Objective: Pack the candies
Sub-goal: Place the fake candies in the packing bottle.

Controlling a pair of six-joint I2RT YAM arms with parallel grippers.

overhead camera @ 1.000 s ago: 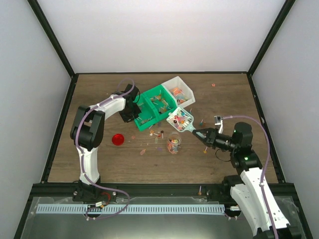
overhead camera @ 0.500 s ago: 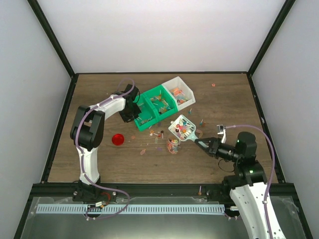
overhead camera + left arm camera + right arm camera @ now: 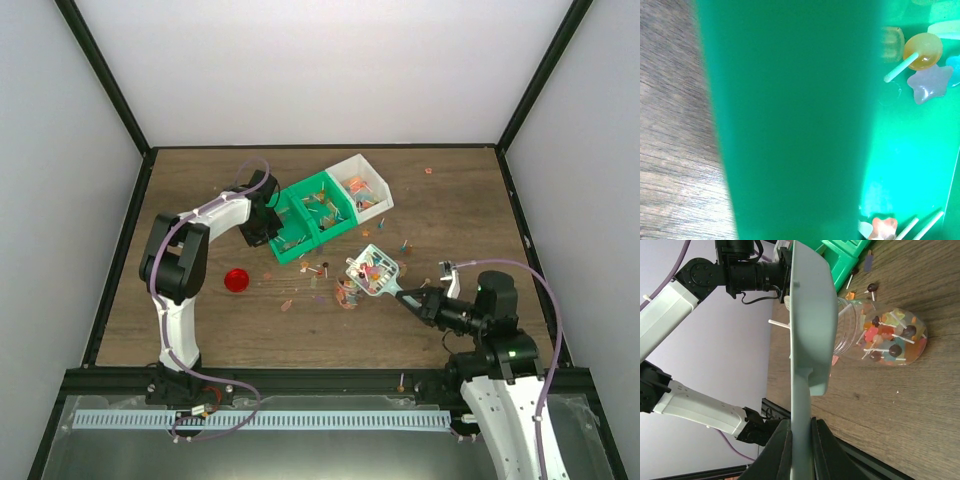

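Mixed candies fill the head of a pale blue-green scoop, which hangs just above a clear jar. My right gripper is shut on the scoop's handle. In the right wrist view the scoop shows edge-on between the dark fingers, with the partly filled jar beyond it. At the left end of the green bin, my left gripper is shut on the bin's wall. That wall fills the left wrist view, with candies inside the bin; the fingers themselves are hidden.
A white bin holding candies adjoins the green one. The red jar lid lies left of the jar. Loose candies are strewn in front of the bins, with a few to the right.
My right arm has drawn back toward the near edge, carrying the loaded scoop from beside the bins to just above the jar. The left arm has not moved.
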